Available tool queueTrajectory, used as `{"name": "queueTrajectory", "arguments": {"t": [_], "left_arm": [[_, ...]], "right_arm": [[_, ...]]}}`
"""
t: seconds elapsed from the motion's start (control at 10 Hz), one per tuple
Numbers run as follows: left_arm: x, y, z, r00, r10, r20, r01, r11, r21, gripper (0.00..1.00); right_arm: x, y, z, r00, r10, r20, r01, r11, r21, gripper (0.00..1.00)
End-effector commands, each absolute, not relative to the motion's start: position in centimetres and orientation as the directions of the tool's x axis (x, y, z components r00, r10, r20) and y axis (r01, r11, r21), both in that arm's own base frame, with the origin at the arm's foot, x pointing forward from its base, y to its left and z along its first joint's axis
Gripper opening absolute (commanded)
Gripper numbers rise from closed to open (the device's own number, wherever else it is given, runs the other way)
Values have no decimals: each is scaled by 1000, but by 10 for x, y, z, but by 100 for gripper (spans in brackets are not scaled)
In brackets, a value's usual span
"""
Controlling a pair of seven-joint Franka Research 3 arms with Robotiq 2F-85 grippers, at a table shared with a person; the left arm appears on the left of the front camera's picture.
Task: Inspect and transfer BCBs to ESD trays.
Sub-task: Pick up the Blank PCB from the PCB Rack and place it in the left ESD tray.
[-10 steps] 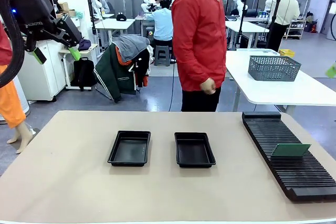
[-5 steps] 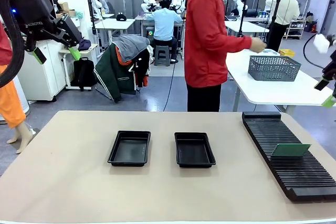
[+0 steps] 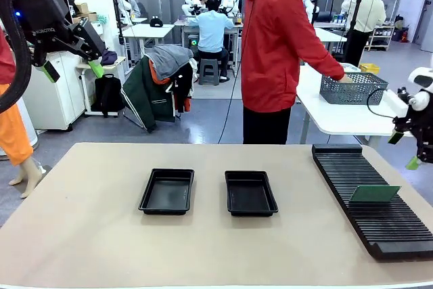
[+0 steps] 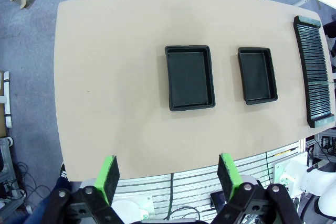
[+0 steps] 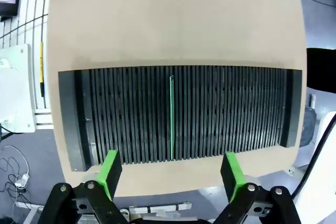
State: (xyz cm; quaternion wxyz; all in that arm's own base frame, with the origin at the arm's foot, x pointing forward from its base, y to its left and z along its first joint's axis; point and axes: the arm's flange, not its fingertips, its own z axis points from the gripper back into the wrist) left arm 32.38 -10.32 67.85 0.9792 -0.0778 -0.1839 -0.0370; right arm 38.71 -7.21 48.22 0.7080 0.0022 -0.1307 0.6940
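Two black ESD trays lie side by side mid-table, the left tray (image 3: 167, 191) (image 4: 189, 77) and the right tray (image 3: 250, 193) (image 4: 257, 75), both with bare floors. One green BCB (image 3: 375, 194) (image 5: 171, 117) stands on edge in the slotted rack (image 3: 372, 197) (image 5: 178, 114). My left gripper (image 3: 71, 70) (image 4: 167, 179) hangs open high above the table's left side. My right gripper (image 3: 404, 150) (image 5: 170, 174) is open, high over the rack at the right edge, with the board between and far below its fingers.
A person in a red jacket (image 3: 281, 45) stands beyond the table, one hand at a grey mesh basket (image 3: 352, 87) on the white table behind. The rack runs along the tan table's (image 3: 88, 235) right side.
My right gripper has come into the front view from the right and dropped toward the rack. The person has turned and reached to the grey basket. The left arm is still.
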Motion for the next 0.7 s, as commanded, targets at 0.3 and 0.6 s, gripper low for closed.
{"name": "queueTrajectory", "arguments": {"t": [0.3, 0.6], "left_arm": [[323, -103, 678, 930, -37, 366, 94, 986, -138, 100], [323, -103, 678, 930, -37, 366, 94, 986, -138, 100]], "right_arm": [[420, -69, 417, -16, 994, 106, -984, 3, -179, 100], [432, -66, 386, -37, 997, 68, -984, -24, -174, 100]]}}
